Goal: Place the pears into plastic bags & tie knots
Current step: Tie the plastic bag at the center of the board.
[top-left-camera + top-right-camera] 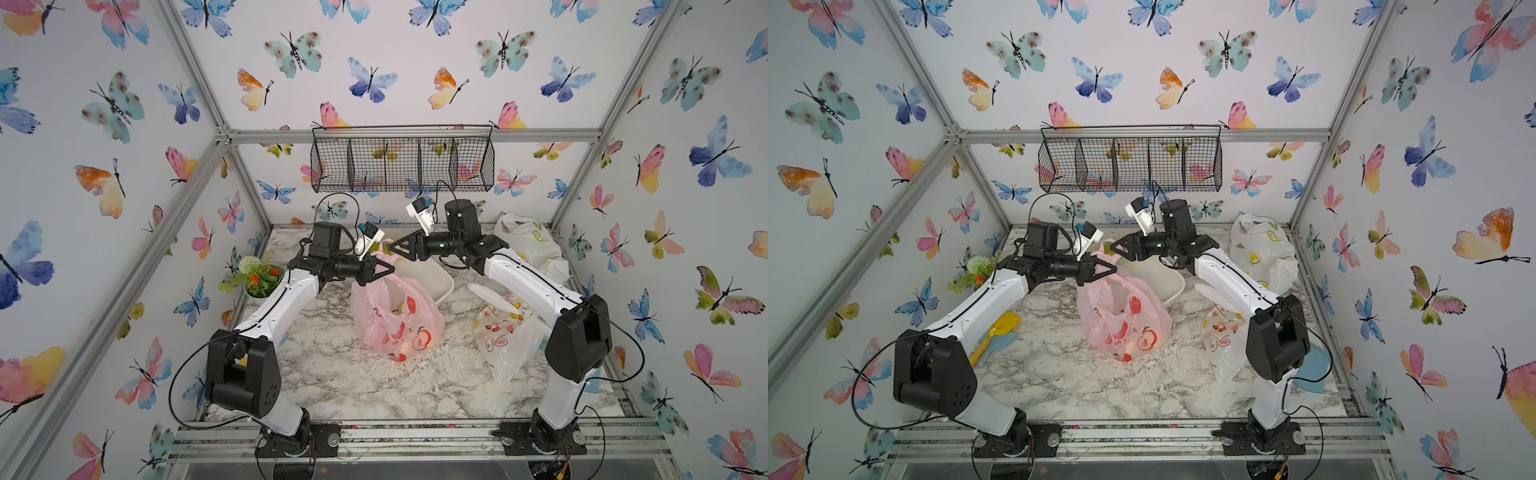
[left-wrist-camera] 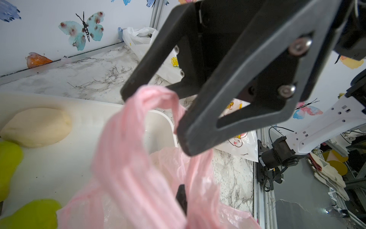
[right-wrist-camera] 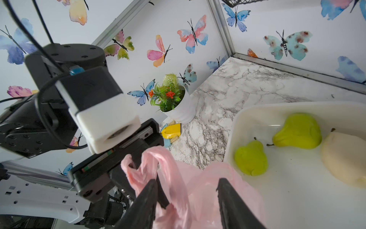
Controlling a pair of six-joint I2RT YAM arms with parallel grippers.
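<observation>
Now at the pink bag: one handle up, pears waiting

We have the left gripper (image 1: 388, 269) clamped shut on one handle of the pink bag (image 1: 395, 328). It holds that handle up while the bag's body sits mid-table on the marble table (image 1: 332, 374). The right gripper (image 3: 187, 180) faces it with its jaws standing well apart. Pink film is bunched between them, but nothing looks pinched. Just behind the bag lies the white tray (image 3: 233, 128) with three pears (image 3: 297, 131) in it, two green and one cream. The lemon-print bag (image 1: 528, 243) and the doodle-print bag (image 1: 498, 336) lie off to the right, well apart from both grippers. We cannot tell whether either is knotted.

Though fruit is left in the tray, we judge this to be the tying step for the pink bag, which is already filled. Next, the right gripper should close on the film between its jaws and pull it. The plastic could snag the open jaws as they close.
</observation>
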